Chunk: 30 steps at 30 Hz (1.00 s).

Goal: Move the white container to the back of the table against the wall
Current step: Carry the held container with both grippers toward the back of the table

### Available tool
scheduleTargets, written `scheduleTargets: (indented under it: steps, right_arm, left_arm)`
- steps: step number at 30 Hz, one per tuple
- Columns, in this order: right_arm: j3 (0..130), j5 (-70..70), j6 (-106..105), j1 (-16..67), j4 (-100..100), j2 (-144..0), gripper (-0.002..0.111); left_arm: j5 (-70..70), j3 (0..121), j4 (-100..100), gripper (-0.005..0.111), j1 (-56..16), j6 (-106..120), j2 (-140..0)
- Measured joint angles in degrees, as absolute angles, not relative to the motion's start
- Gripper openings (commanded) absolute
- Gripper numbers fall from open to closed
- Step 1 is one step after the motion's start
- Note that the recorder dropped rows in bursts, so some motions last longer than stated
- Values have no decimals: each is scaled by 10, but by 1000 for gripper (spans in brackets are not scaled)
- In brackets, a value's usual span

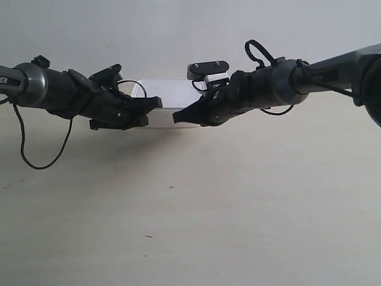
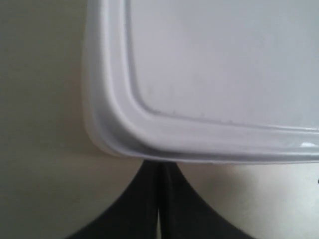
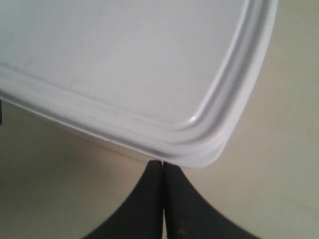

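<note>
Pushing the container (image 1: 169, 92), a low white box with rounded corners, faintly see-through sides and a flat, raised-rim lid (image 2: 224, 59) snapped on. Lying flat near the tabletop's (image 1: 190, 208) back edge, roughly midway along it, just before the wall (image 1: 178, 36); not showing whether already touching that wall.

Pressing on its near side from both front corners:
- Touching it close to one corner, just under the lid's rim, with the left gripper (image 2: 159, 167), pinched fully together and holding nothing.
- Doing the same by the other corner with the right gripper (image 3: 163, 167), also pinched together and empty.

Probably working through the last stretch of the shove. Doing it well:
- Keeping both closed tips on the side wall and off the lid's lip, avoiding popping the lid or tipping the box.
- Advancing both arms evenly, keeping the box square to the wall and not swinging one corner ahead.
- Easing off on contact with the wall, such light plastic likely sliding freely and buckling under a hard push.
</note>
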<state>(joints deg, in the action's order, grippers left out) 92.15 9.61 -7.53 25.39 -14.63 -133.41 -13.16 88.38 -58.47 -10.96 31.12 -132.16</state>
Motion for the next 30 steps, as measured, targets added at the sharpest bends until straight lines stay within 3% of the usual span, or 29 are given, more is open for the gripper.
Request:
scheduleTargets:
  steps: [30]
  right_arm:
    - [1046,167,-77,242,-95,-1400,0]
  left_arm:
    - [-159,971,-585,0,-93,340,-1373]
